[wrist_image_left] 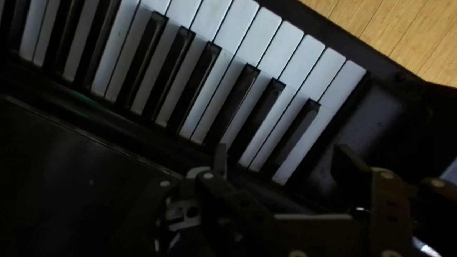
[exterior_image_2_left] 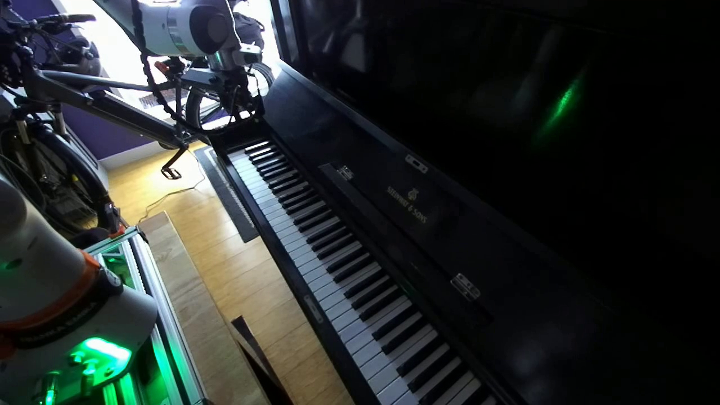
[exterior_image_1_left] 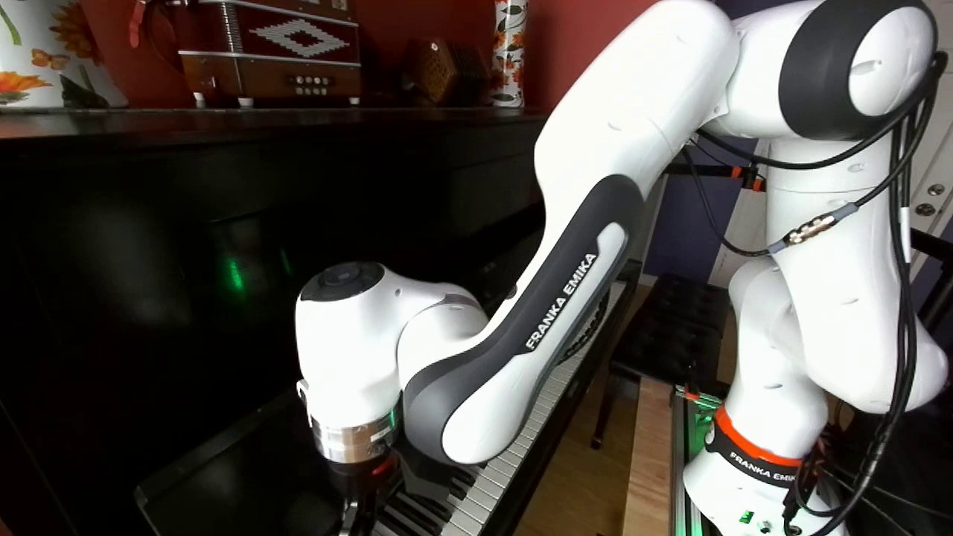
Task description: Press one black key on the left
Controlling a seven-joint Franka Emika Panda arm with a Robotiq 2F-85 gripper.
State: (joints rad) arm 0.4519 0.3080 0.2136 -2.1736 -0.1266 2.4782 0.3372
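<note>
The piano's keyboard runs across the wrist view, with narrow black keys between white keys. The outermost black key point(wrist_image_left: 298, 130) lies close to the keyboard's end, with another black key point(wrist_image_left: 262, 110) beside it. Black keys point(exterior_image_2_left: 312, 219) also show in an exterior view, and a few show in an exterior view beside the arm point(exterior_image_1_left: 417, 514). My gripper point(wrist_image_left: 280, 155) is open and empty, its fingers wide apart. In an exterior view the gripper point(exterior_image_2_left: 246, 117) hangs at the keyboard's far end, apparently above it. In an exterior view the gripper point(exterior_image_1_left: 359, 514) is partly cut off at the bottom edge.
The dark end block point(wrist_image_left: 357, 132) borders the last white key. The piano's upright panel point(exterior_image_2_left: 450, 112) and open lid point(exterior_image_2_left: 365, 163) rise behind the keys. A bicycle point(exterior_image_2_left: 112, 107) stands beyond the keyboard's end. A black bench point(exterior_image_1_left: 670, 327) stands near the robot base.
</note>
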